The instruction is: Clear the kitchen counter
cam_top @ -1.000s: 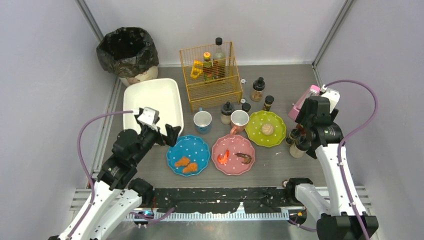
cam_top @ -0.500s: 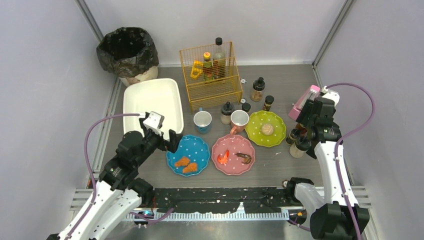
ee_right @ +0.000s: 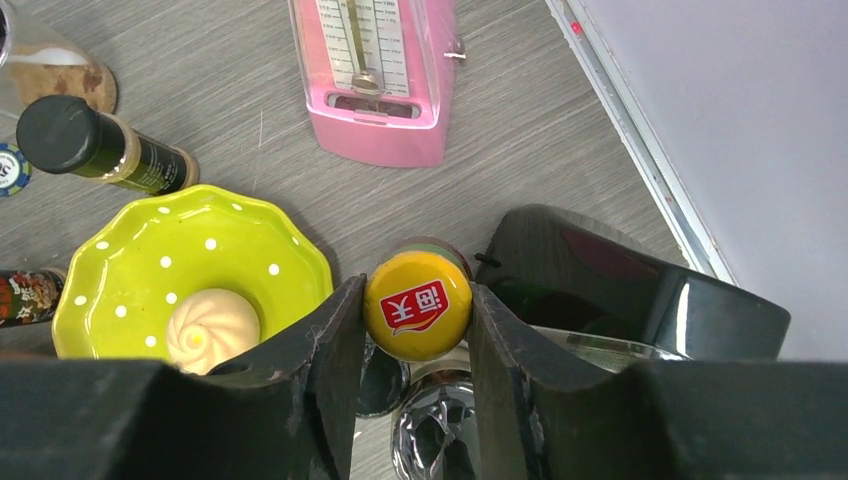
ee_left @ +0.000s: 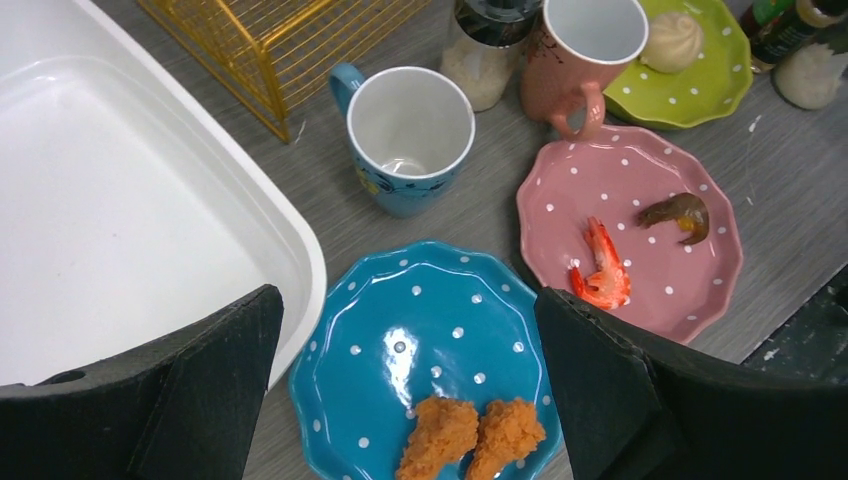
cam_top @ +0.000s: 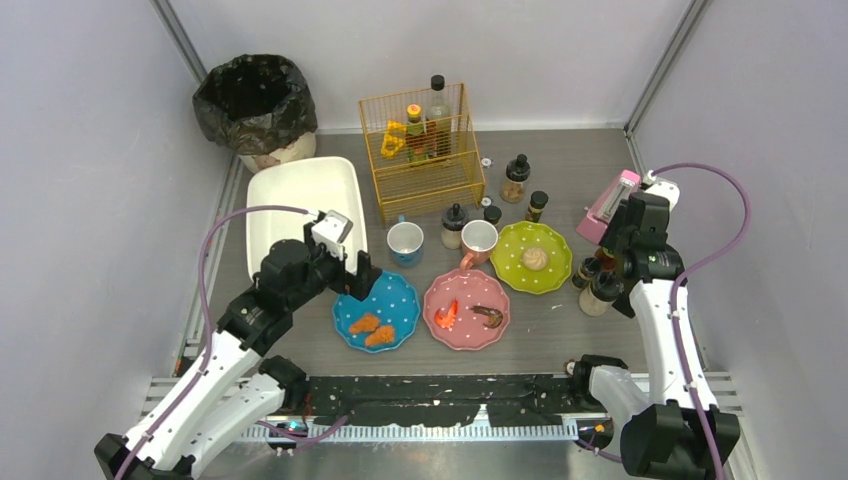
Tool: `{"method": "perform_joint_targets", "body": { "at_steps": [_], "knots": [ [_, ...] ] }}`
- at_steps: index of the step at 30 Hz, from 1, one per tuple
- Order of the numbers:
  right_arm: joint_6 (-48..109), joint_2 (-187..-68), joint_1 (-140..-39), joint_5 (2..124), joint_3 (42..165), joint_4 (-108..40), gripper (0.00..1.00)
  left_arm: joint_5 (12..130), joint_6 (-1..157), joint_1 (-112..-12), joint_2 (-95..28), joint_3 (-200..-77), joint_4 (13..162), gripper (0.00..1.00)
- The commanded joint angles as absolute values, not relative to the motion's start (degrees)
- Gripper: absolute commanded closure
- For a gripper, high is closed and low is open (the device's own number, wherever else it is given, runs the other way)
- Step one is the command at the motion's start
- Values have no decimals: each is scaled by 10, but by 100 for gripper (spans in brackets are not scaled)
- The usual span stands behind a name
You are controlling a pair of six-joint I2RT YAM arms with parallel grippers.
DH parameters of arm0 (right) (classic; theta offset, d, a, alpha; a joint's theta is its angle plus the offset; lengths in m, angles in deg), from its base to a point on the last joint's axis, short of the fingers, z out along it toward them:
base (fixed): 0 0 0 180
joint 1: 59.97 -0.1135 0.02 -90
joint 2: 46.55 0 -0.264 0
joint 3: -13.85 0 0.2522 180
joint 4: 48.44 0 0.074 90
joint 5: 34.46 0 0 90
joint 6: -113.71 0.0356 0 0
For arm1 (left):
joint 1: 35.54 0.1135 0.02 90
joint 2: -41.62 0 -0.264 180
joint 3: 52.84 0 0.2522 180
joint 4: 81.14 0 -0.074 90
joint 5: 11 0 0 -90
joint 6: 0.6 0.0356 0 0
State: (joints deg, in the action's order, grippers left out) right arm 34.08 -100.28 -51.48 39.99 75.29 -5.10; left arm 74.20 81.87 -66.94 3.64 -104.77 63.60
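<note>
Grey wood-grain kitchen counter (cam_top: 585, 165), lilac walls on three sides. Not yet cleared: plates, mugs, jars and a wire basket all stand on it.

Change, right side: my right gripper (ee_right: 415, 290) has drawn in over the last second and now pinches the yellow-capped bottle (ee_right: 418, 310) at its cap, one finger against each side. The bottle is by the counter's right edge, just beside the green plate (ee_right: 150, 240), with the pink metronome (ee_right: 380, 80) near it. Other bottles crowd its foot. I cannot tell whether it has left the surface.

Change, left side: my left gripper (cam_top: 357, 272) has swung forward from beside the white tub (ee_left: 120, 220) and now hangs over the blue plate (ee_left: 420, 320). Jaws are spread wide and hold nothing. Two fried pieces (ee_left: 470, 435) lie on the plate's near part.

Reading: the first removal looks to be under way on the right. The grip is only on the cap, so I judge the lift should go straight up to spare the neighbouring bottles. The left side looks set for the blue mug.
</note>
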Motion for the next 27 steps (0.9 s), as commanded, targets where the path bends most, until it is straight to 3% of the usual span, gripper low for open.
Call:
{"method": "perform_joint_targets", "body": {
  "at_steps": [1,17,27],
  "knots": [
    [328,-981,-512,382,812,-61,94,695,822,-674,24,-1082,686,0],
    [283,-989,-551,487,1053,38,95,609,853,-700,-23,-1144,743,0],
    [259,-1017,-643,588,1181,134,95,564,866,-746,-89,-1179,884,7]
  ]
}}
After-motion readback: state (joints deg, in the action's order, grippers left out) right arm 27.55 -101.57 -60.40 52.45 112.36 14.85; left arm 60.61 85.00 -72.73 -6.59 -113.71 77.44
